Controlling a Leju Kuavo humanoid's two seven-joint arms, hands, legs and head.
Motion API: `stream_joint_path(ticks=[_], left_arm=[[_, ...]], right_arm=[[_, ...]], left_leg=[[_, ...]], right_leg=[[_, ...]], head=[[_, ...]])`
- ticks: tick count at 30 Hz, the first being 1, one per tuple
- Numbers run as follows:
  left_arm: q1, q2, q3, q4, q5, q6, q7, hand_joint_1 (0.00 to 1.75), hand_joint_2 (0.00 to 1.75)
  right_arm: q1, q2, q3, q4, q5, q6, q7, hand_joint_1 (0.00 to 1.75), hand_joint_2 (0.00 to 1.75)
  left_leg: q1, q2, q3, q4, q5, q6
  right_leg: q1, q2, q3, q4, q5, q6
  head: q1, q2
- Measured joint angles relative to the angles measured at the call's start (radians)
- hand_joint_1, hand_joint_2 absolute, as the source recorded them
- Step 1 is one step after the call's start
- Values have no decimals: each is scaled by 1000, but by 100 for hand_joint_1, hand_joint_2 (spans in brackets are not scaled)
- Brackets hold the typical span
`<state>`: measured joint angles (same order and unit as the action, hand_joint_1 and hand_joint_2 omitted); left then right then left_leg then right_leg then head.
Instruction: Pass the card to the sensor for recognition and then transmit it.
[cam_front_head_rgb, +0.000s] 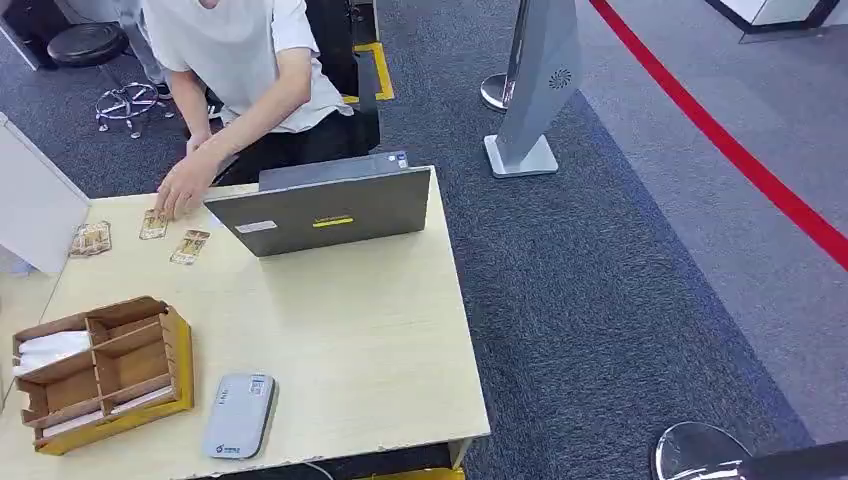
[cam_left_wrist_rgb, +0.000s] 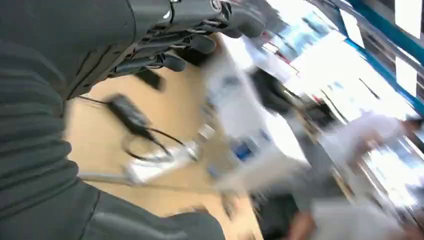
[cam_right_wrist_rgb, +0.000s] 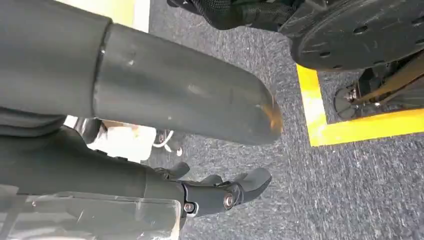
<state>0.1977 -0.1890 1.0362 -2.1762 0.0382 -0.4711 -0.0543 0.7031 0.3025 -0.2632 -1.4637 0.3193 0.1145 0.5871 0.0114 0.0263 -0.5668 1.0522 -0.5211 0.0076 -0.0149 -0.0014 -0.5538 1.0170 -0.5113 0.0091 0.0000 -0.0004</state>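
A pile of cards (cam_front_head_rgb: 153, 224) and 2 single cards are lying at the upper left of the table (cam_front_head_rgb: 360, 330), a person's hand (cam_front_head_rgb: 185, 185) touching 1. The grey sensor (cam_front_head_rgb: 238, 415) is sitting lower left. Right hand (cam_right_wrist_rgb: 220, 192) is hanging loosely open, empty; left hand (cam_left_wrist_rgb: 200, 30) too blurred to judge.

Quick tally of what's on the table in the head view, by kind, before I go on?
Cards: more than 3, a pile, one under a person's hand, one
Laptop: 1
Wooden organizer box: 1
Grey card sensor: 1
Total: more than 6
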Motion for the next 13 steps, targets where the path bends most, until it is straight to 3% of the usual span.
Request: stream_joint_path(ticks=[3, 6, 9, 13], left_arm=[[-68, -75, 236, 118, 12, 80, 130, 0, 175], [-106, -116, 366, 249, -79, 242, 176, 0, 175], [-121, -143, 418, 411, -207, 379, 190, 0, 175], [-138, -167, 418, 676, -359, 465, 207, 0, 175]], right_arm=[[-5, 0, 0, -2, 26, 18, -7, 0, 0], [-15, 0, -2, -2, 49, 47, -27, 0, 0], [-29, 0, -7, 0, 77, 73, -48, 0, 0], [-46, 0, -20, 4, 130, 118, -76, 0, 0]], left_leg=[[0, 0, 2, 0, 0, 0], [0, -3, 3, 0, 0, 0], [-1, -6, 3, 0, 0, 1], [-1, -10, 4, 0, 0, 1]], right_leg=[[0, 0, 2, 0, 0, 0], [0, -4, 3, 0, -1, 0], [-1, -7, 4, -1, -2, 1], [-1, -11, 7, -1, -3, 3]], head=[[-1, 0], [0, 0], [0, 0], [-1, 0]])
